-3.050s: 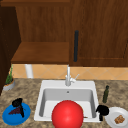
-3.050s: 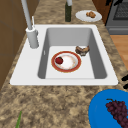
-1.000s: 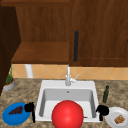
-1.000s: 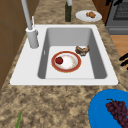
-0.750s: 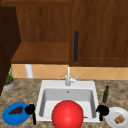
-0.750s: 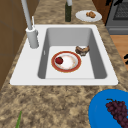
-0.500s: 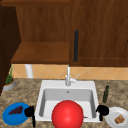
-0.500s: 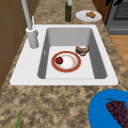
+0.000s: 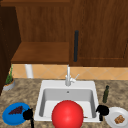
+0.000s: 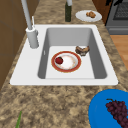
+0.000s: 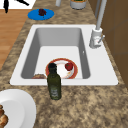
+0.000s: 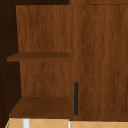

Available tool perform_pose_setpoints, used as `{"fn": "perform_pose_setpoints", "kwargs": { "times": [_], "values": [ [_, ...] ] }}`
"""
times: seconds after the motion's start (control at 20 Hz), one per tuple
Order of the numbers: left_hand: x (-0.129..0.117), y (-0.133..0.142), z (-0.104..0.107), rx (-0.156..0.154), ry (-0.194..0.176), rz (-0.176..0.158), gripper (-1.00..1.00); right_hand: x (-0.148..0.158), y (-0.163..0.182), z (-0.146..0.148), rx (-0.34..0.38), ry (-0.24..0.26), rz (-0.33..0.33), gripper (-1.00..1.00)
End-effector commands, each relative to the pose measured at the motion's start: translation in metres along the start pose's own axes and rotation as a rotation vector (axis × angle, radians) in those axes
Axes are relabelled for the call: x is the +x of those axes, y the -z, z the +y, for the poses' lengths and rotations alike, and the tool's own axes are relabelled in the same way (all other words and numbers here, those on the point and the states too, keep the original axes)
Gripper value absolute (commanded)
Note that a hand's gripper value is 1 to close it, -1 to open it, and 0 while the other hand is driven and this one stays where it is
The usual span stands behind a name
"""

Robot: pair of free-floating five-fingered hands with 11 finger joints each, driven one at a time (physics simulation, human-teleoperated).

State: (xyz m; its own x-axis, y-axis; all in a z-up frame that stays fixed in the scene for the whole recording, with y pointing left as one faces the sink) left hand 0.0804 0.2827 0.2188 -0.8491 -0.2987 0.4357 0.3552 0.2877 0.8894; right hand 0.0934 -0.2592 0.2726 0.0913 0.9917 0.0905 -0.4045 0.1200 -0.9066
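Two black hands float low at the front edge of a simulated kitchen sink point(image 9: 67, 86), seen from the front. The left hand point(image 9: 28, 114) hangs just beside a blue plate point(image 9: 7, 119) that lies on the speckled stone countertop point(image 10: 50, 102) left of the basin. A small bunch of dark grapes point(image 9: 16, 110) lies on the plate. The right hand point(image 9: 102, 110) hangs at the basin's right front corner, just beside a white plate point(image 9: 111, 121) with a brown pastry point(image 9: 119, 119) on it. Neither hand appears to have hold of anything, and it is not possible to tell whether either one is open or closed.

Both plates are probably stiff, smooth and breakable, and slippery at the glaze. The rim looks like the best place to take hold, with the plate kept level. The grapes look soft and loose and could roll off. The pastry looks light and crumbly.

Inside the basin lies a red-rimmed plate point(image 10: 52, 62) with a small red fruit point(image 10: 59, 60) on it, and a brown curved piece of food point(image 10: 82, 50) just beside it. A dark green bottle point(image 9: 106, 94) stands upright on the counter between the sink and the white plate. A large red ball point(image 9: 67, 114) covers the basin's front in the front view. A white faucet point(image 9: 68, 76) rises behind the basin, below wooden wall cabinets.
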Motion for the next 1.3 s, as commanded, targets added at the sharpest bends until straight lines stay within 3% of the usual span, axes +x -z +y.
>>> {"fn": "perform_pose_setpoints", "kwargs": {
  "times": [0.0,0.3,0.35,0.55,0.8,1.25],
  "values": [
    [0.000,0.000,0.000,0.000,0.000,0.000,-1.00,0.000,0.000,0.000,0.000,0.000,0.000,0.00],
    [0.001,0.003,-0.001,0.001,0.003,0.008,-1.00,0.000,0.000,0.000,0.000,0.000,0.000,0.00],
    [0.000,0.000,0.000,0.000,0.000,0.000,0.00,-0.002,-0.001,-0.003,-0.019,-0.008,-0.022,-1.00],
    [0.000,0.000,0.000,-0.005,0.018,-0.003,0.00,0.005,0.011,-0.017,0.032,0.010,-0.017,-1.00],
    [0.000,0.001,0.000,0.002,0.032,0.001,0.00,0.021,0.030,-0.028,0.041,-0.017,-0.021,-1.00],
    [0.000,0.001,-0.001,0.010,0.044,0.005,0.00,0.054,0.073,-0.063,0.003,-0.015,-0.008,-1.00]
  ]
}}
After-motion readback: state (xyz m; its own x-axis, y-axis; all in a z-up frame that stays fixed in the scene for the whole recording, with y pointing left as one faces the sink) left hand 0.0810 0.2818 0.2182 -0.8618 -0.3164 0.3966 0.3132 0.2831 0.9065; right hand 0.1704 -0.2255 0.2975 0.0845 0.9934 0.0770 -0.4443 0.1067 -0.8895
